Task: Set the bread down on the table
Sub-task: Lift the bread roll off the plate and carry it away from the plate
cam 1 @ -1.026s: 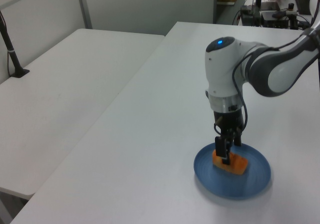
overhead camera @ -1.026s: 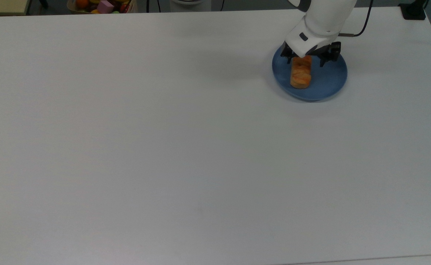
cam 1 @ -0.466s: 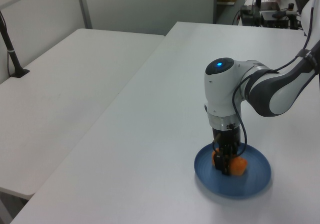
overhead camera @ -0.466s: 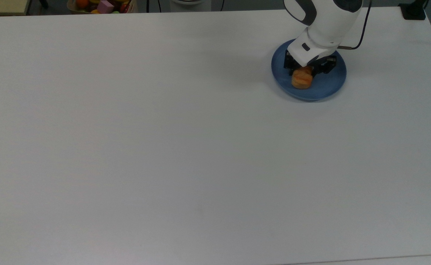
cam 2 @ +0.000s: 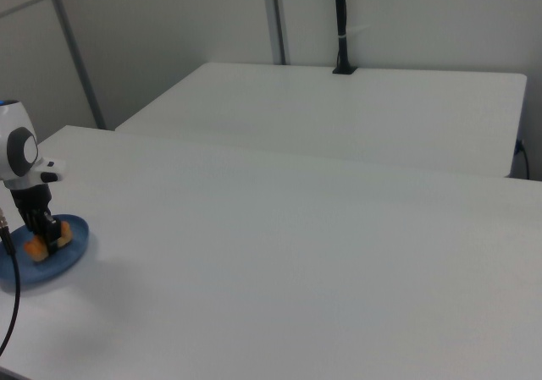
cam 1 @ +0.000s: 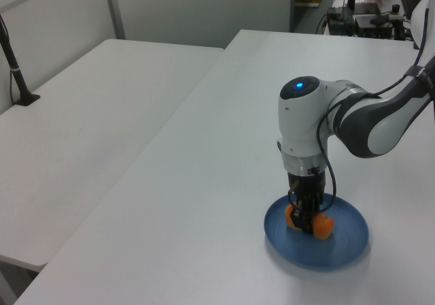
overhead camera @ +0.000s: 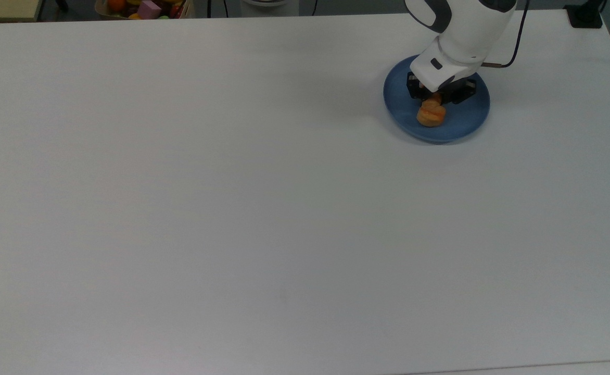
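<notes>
Claw (cam 1: 307,218) pointing straight down, fingers closed against the sides of the bread (overhead camera: 431,114), which lies on the blue plate (overhead camera: 466,122) near the table's (overhead camera: 232,208) far edge in the top view.

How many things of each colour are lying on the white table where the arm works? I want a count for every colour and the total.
Blue: 1, the round plate
Golden-orange: 1, the bread, lying on the plate with the gripper down around it
Total: 2
</notes>
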`<state>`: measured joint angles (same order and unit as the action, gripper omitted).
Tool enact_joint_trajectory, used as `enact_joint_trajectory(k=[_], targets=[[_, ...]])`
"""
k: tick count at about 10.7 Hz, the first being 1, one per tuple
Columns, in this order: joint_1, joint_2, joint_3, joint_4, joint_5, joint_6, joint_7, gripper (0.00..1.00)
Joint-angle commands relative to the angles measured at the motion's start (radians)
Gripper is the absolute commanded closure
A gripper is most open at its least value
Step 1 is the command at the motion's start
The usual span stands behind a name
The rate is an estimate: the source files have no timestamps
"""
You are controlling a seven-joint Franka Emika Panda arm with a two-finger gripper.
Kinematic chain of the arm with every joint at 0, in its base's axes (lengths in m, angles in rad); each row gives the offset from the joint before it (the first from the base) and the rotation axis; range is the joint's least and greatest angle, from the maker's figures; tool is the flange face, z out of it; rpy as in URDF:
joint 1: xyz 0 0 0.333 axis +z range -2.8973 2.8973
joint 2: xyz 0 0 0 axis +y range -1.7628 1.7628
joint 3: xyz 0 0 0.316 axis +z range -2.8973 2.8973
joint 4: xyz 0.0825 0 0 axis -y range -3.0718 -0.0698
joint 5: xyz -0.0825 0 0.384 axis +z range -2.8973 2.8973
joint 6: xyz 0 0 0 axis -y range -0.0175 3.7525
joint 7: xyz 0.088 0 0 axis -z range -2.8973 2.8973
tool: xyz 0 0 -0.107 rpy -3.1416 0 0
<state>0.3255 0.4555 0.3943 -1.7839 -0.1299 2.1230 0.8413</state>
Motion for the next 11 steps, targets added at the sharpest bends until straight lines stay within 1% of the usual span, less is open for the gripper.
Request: enact_joint_trajectory(k=[1, 4, 6, 7, 9, 11], targets=[[-0.003, -0.093, -0.008, 0.012, -0.014, -0.06, -0.008, 1.0], [-0.037, -0.118, -0.008, 0.101, 0.019, -0.199, -0.106, 1.0], [-0.083, -0.139, -0.017, 0.167, 0.061, -0.308, -0.23, 1.0], [-0.109, -0.139, -0.037, 0.213, 0.062, -0.369, -0.308, 1.0], [-0.152, -0.133, -0.131, 0.297, 0.062, -0.426, -0.466, 1.0], [-0.229, -0.129, -0.193, 0.331, 0.059, -0.436, -0.62, 1.0]])
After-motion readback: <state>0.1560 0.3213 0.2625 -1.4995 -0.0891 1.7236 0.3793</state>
